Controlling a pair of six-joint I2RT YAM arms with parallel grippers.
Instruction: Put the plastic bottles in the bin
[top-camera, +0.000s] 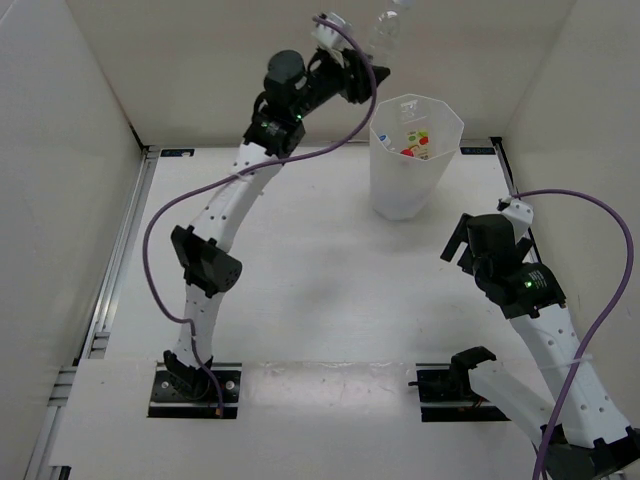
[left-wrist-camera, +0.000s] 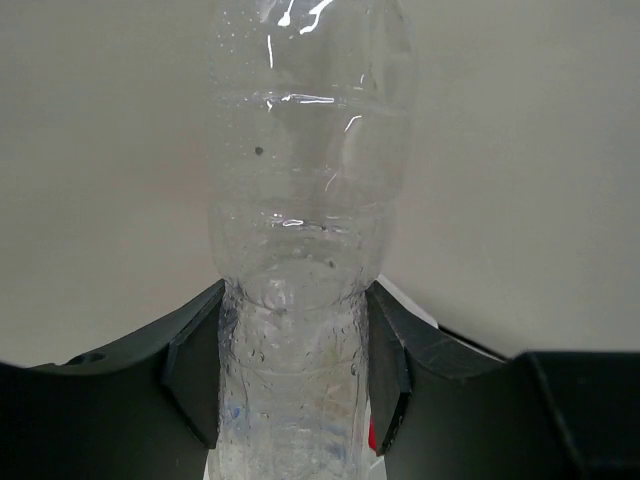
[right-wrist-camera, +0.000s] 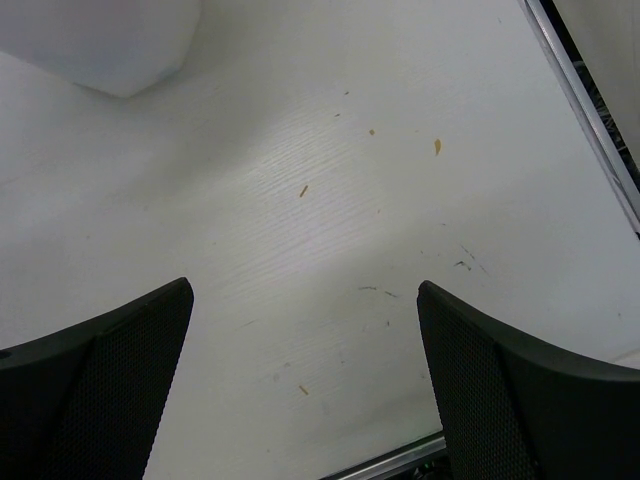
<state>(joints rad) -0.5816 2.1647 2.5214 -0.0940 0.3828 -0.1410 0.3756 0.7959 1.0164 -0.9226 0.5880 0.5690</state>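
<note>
My left gripper (top-camera: 378, 68) is raised high at the back, just left of and above the bin's rim, shut on a clear unlabelled plastic bottle (top-camera: 388, 28). In the left wrist view the bottle (left-wrist-camera: 305, 200) stands up between my fingers (left-wrist-camera: 195, 360), squeezed at its narrower part. The bin (top-camera: 410, 190), a translucent white faceted container, stands at the back right of the table. Inside it I see bottles with red, yellow and blue colour (top-camera: 415, 142). My right gripper (top-camera: 462, 245) is open and empty, well above the table to the right of the bin. The bin's base shows in the right wrist view (right-wrist-camera: 100, 45).
White walls enclose the table on the left, back and right. A metal rail (top-camera: 120, 260) runs along the left edge and another along the right edge (right-wrist-camera: 590, 130). Purple cables loop from both arms.
</note>
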